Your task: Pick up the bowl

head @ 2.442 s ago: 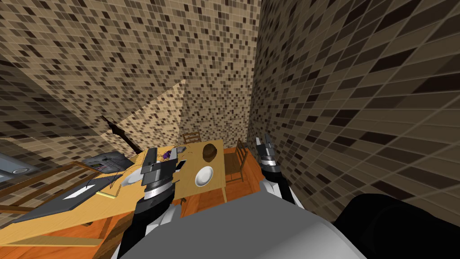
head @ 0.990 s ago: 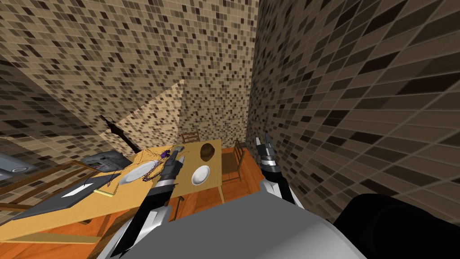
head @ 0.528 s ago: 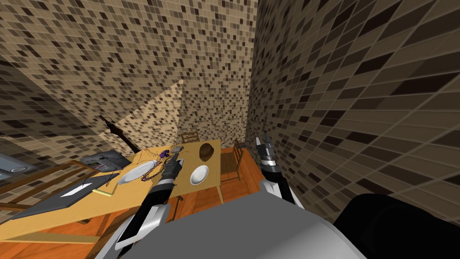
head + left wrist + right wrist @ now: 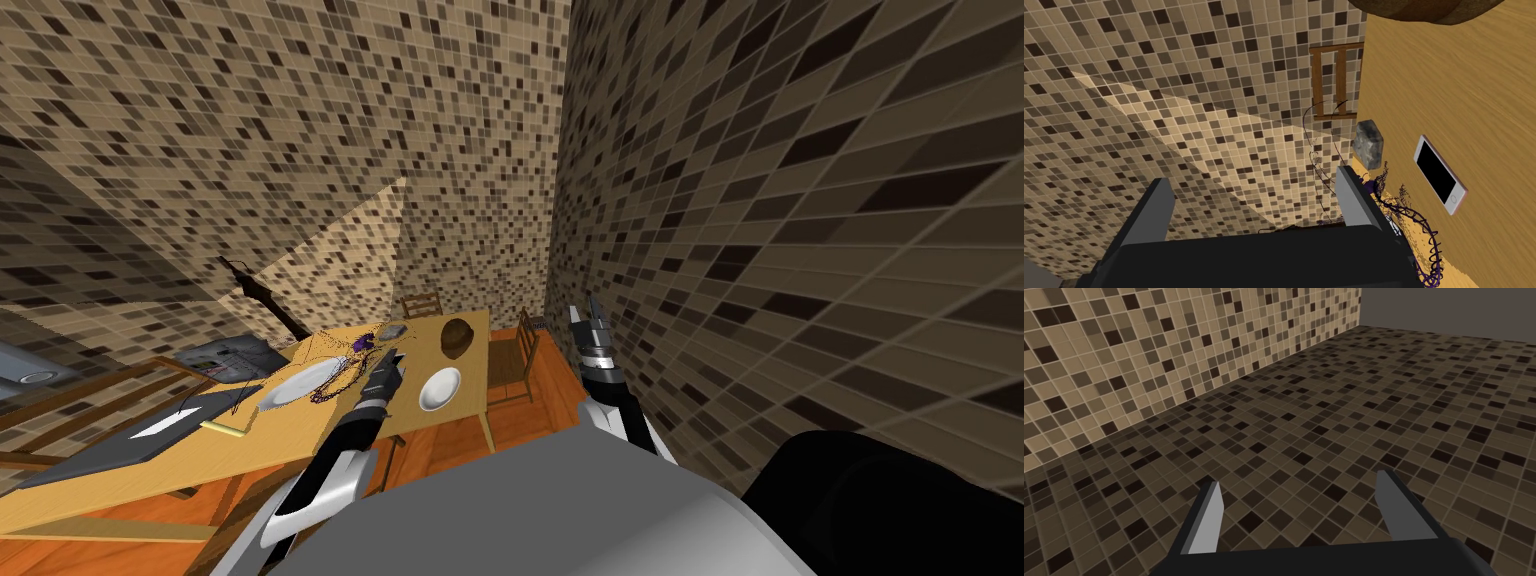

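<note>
Firstly, the left gripper [image 4: 1253,177] has its two fingers wide apart and holds nothing between them. It hangs low over the wooden desk [image 4: 1474,100]. Just beside one finger lies a tangle of purple wire [image 4: 1419,227], and next to this a small grey stone-like block [image 4: 1369,144]. A white phone [image 4: 1440,175] with a black screen lies flat on the desk, a little apart from the block. Further along the desk is a brown rounded object [image 4: 457,336], and behind the desk's far end stands a wooden chair [image 4: 1334,80] against the tiled wall.

In the head view, the white bowl [image 4: 440,389] stands upright on the desk near its right edge, just to the right of the left gripper and not touching it. A big white plate [image 4: 300,383] lies on the other side of this gripper.

The right gripper [image 4: 1298,478] is lifted beside the desk, close to the tiled wall, and its fingers are also apart and empty.
</note>
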